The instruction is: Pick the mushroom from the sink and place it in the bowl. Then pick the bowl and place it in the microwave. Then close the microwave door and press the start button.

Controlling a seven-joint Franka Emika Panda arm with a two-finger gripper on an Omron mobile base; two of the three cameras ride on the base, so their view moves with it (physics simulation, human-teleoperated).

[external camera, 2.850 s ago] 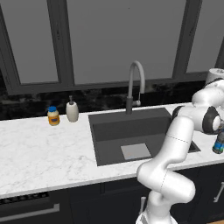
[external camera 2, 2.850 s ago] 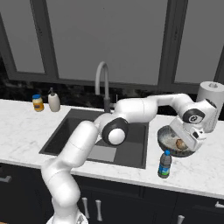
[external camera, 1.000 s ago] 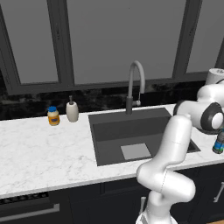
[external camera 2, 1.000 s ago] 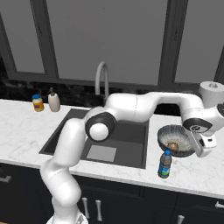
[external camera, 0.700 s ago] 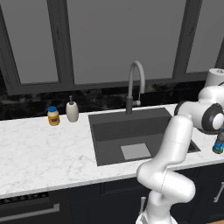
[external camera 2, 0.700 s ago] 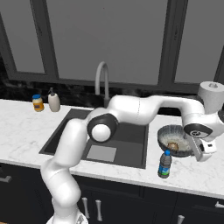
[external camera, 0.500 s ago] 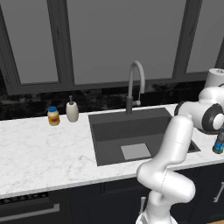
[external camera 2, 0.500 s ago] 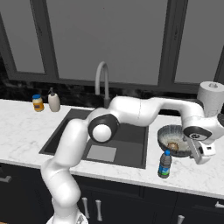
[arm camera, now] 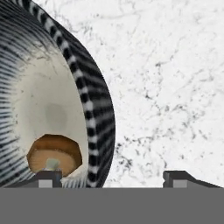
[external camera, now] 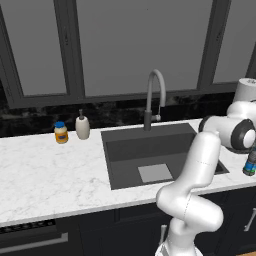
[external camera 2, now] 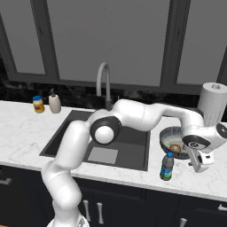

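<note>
bowl (arm camera: 94, 131) — left part cut off

And the pincer (external camera 2: 200, 165) has swung clear: a few seconds back it hung right over the bowl (external camera 2: 172, 138), and now it sits out past the bowl's right rim, lower and closer to the desk (external camera 2: 208, 179). The wrist has rolled round with it, so the hand has tipped away from the bowl. From the hand view, the tips stand spread, one fingertip (arm camera: 48, 177) just below the mushroom (arm camera: 54, 153) inside the bowl, the other out over bare marble beyond the striped rim. In the left base view the forearm has barely moved.
</note>
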